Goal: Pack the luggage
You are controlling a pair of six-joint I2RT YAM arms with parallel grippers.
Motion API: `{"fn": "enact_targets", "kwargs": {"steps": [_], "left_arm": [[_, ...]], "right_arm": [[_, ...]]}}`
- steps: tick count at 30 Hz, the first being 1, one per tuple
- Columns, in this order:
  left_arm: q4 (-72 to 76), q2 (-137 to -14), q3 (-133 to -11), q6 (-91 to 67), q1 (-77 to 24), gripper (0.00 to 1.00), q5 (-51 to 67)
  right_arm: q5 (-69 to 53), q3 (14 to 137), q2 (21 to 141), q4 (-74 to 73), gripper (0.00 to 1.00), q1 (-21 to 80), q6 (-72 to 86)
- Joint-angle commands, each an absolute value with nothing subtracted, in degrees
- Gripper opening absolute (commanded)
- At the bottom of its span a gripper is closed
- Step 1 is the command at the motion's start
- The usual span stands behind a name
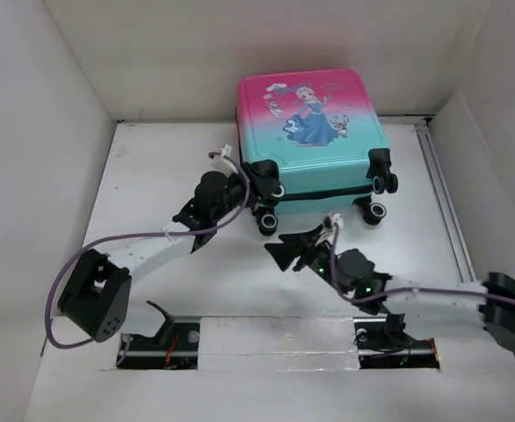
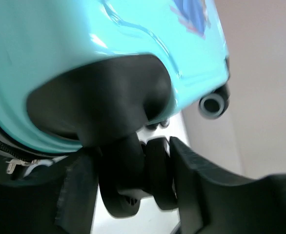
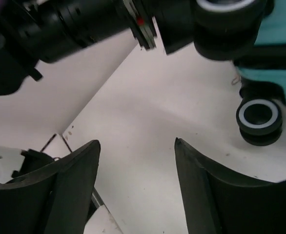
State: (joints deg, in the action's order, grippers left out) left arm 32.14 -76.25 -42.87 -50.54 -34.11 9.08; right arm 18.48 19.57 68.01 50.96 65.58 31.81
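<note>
The luggage [image 1: 315, 119] lies flat at the upper middle of the white desk [image 1: 152, 193]. It is shut, its picture side up and its wheels toward the lower edge of the frame. Its shell is hard and glossy, with rounded corners, pink at the far end fading to teal at the near end, and a cartoon princess in a blue dress is printed on it. A black band runs round the seam.

In the left wrist view the teal shell [image 2: 84, 44] curves over a smooth black wheel housing. A small metal zip pull [image 2: 11, 163] hangs at the left edge.

The left pincer [image 2: 131, 151] is partly closed around a black wheel [image 2: 133, 185] at the case's lower left corner. 1 matt, ribbed finger [image 2: 196, 190] presses the wheel's side, and the other sits tight against the opposite side.

The right pincer [image 1: 288, 248] is raised well above the desk just below the luggage, at the centre of the frame. In its own view the right pincer [image 3: 137, 144] stands wide open, with only bare white desk between its 2 dark, curved fingers [image 3: 70, 185]. It holds and touches nothing. A black wheel with a white ring [image 3: 259, 117] sits at the right of that view.
</note>
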Motion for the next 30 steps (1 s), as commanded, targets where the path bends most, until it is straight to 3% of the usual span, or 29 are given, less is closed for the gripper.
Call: {"fn": "enact_targets", "kwargs": {"steps": [1,3,8,13,18,23,30], "left_arm": [[37.5,-76.2,-52.6,-38.9,-41.3,0.51,11.1],[34.3,-76.2,-55.3,-36.0,-43.8,0.70,6.8],[33.3,-68.2,-48.6,-35.0,-43.8,0.81,-4.6],[31.7,-56.5,-37.2,-35.0,-43.2,0.76,-18.8],[26.7,-53.8,-32.2,-33.3,-41.4,0.60,-15.6],[26.7,-59.5,-29.2,-32.7,-43.8,0.55,-10.5],[33.4,-65.3,-27.3,-32.0,-44.5,0.55,-7.5]], "right_arm": [[28.2,20.7,51.1,25.9,0.69,65.4,29.9],[29.6,22.4,44.6,15.7,0.73,63.2,29.0],[23.5,30.9,42.3,3.3,0.81,54.7,24.2],[15.0,41.0,52.4,-0.6,0.83,47.6,19.0],[9.1,51.3,62.3,-2.5,0.94,43.2,16.3],[1.4,56.2,70.3,-3.3,0.96,42.0,15.7],[-2.0,59.1,78.0,-2.5,1.00,40.5,15.7]]}}
